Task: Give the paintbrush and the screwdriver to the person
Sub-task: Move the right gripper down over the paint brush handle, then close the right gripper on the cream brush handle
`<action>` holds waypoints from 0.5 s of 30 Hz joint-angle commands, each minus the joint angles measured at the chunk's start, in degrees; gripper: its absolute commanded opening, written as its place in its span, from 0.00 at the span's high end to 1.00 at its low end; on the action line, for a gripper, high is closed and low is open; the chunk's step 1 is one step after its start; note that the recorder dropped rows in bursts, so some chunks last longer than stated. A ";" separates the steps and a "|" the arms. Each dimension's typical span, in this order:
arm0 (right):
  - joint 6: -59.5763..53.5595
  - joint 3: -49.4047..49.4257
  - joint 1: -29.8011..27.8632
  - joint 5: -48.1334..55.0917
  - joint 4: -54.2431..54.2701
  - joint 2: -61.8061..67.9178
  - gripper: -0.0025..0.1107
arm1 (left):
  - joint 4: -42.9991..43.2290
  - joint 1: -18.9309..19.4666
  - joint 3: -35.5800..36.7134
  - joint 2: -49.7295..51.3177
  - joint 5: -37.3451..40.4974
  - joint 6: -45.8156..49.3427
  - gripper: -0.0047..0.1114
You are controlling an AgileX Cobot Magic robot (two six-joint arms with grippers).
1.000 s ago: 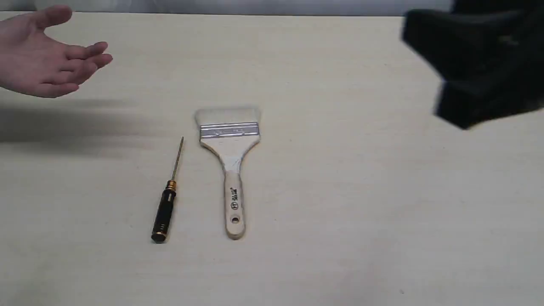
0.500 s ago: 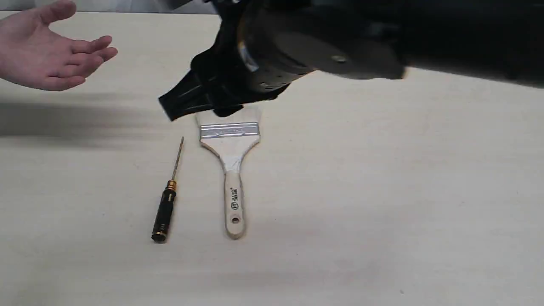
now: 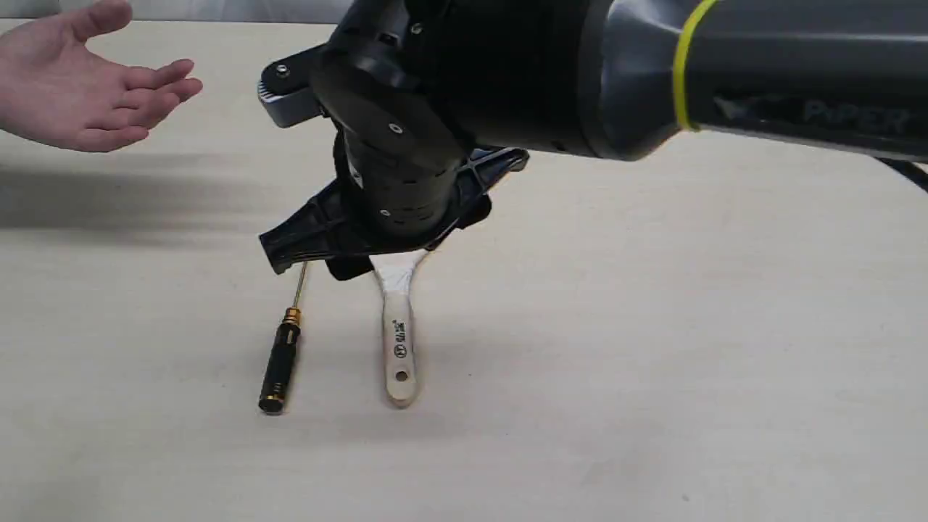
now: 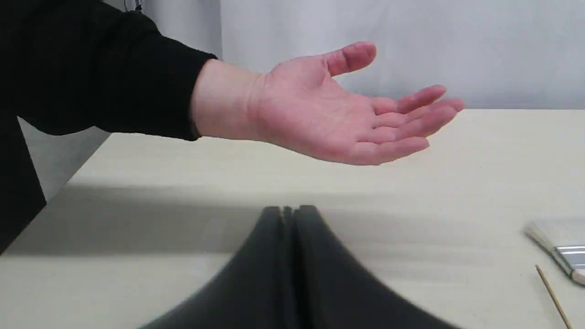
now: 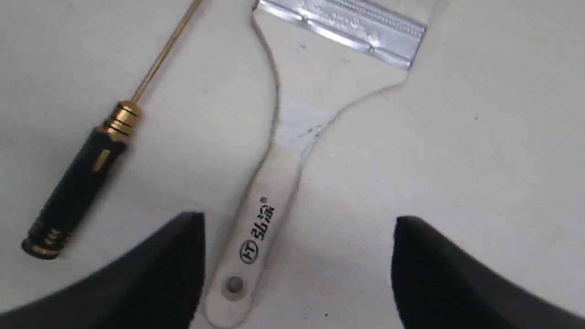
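The paintbrush (image 3: 397,341) lies flat mid-table; only its wooden handle shows in the exterior view. My right gripper (image 3: 384,250) hangs over its head and hides the bristles and ferrule. In the right wrist view the right gripper (image 5: 297,237) is open. Its fingers straddle the paintbrush (image 5: 274,183) handle without touching it. The screwdriver (image 3: 279,362) lies just left of the brush and shows again as the screwdriver (image 5: 77,178). The person's open palm (image 3: 87,87) is held up at the far left. My left gripper (image 4: 288,211) is shut and empty, below the person's hand (image 4: 329,119).
The pale table (image 3: 652,326) carries only the two tools. My right arm (image 3: 725,65) spans the upper right of the exterior view. The person's black sleeve (image 4: 91,68) enters beside the table's edge. A grey curtain (image 4: 411,45) hangs behind.
My right arm swept in from the right edge across the table and came down over the brush head, now covering the bristles and ferrule. The hand and both tools stayed put.
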 commanded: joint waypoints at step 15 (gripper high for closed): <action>-1.16 -1.43 -2.15 -5.85 2.27 10.08 0.43 | -0.27 -0.32 0.12 -0.14 -0.51 -0.12 0.96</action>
